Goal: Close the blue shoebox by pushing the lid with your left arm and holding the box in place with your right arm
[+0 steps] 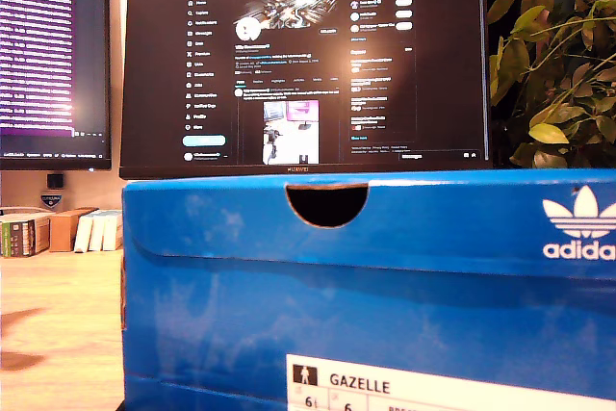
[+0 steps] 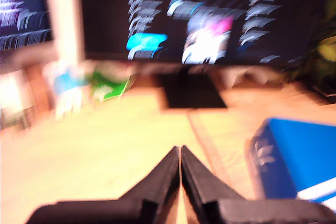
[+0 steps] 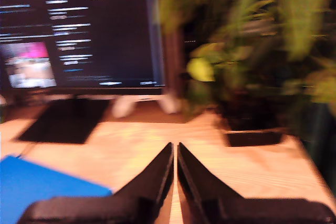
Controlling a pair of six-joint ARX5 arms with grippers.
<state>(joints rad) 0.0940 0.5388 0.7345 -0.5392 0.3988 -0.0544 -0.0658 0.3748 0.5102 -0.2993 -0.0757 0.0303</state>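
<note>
A blue Adidas shoebox (image 1: 366,286) fills the lower part of the exterior view, its lid (image 1: 404,214) down over the box, with a white Gazelle label at the bottom. No arm shows in that view. In the blurred first wrist view my first gripper (image 2: 180,153) is shut with nothing between its fingers, above bare wood, and a corner of the blue shoebox (image 2: 294,163) lies apart from it. In the second wrist view my second gripper (image 3: 175,150) is also shut and empty, with a blue edge of the shoebox (image 3: 42,184) off to one side.
Two monitors (image 1: 308,64) stand behind the box on the wooden desk (image 1: 58,324). A leafy plant (image 1: 558,55) is at the exterior view's right. Small books and boxes (image 1: 58,230) sit at the exterior view's left. The monitor's black base (image 2: 191,92) rests on the desk.
</note>
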